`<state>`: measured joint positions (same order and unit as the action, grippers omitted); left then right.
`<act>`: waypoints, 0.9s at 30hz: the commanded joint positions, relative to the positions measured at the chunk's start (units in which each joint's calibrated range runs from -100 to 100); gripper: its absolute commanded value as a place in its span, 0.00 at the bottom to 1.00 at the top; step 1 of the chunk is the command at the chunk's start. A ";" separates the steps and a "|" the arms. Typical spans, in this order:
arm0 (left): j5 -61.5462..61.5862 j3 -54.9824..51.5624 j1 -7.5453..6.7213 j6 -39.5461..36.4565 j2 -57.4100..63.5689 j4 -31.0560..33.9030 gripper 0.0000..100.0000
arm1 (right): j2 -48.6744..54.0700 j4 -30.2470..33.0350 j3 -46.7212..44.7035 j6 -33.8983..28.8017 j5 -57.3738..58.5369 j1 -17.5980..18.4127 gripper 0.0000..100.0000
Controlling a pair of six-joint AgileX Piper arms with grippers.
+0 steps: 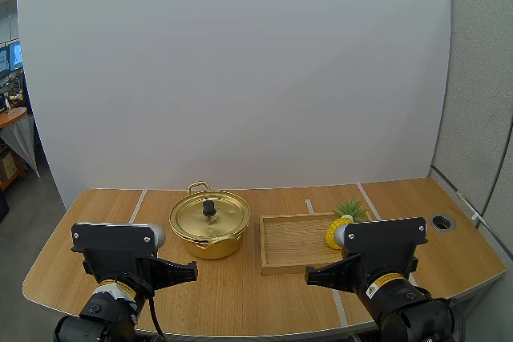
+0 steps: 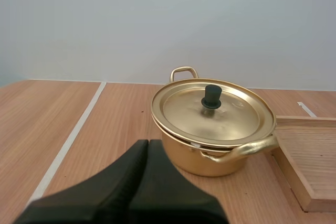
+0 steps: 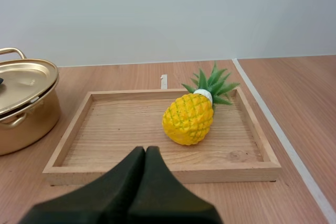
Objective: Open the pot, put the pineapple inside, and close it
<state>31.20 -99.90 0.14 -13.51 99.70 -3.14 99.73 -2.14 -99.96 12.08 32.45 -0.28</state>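
Pineapple (image 3: 188, 119) lies on its side inside the wooden tray (image 3: 157, 174), toward the tray's right half, w/ green leaves aimed at the tray's far right corner. Pot (image 2: 210, 156) stands on the table (image 1: 240, 294) just beside the tray's left edge. Its lid (image 2: 212, 114) is on, black knob (image 2: 211, 96) upright in the middle. My R gripper (image 3: 145, 150) hangs in front of the tray's near edge, tips aimed at the tray. Its fingers are pressed together into one dark wedge, nothing in them. My L gripper (image 2: 148, 144) is to the left of the tray, on the near side of the pot and apart from it. It's also closed tight on nothing, tips aimed at the pot.
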 commanded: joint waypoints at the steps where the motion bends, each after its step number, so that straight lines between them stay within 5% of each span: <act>1: -1.68 -0.10 0.27 -0.12 0.30 0.51 0.00 | 0.27 0.13 -0.04 0.22 -0.71 -0.19 0.00; 27: -0.84 3.26 0.27 -0.14 0.30 0.51 0.00 | 0.27 3.88 5.33 0.22 -0.69 -0.19 0.00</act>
<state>31.20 -99.90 0.14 -13.51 99.70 -3.14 99.73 -0.34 -99.20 12.08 33.05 -0.28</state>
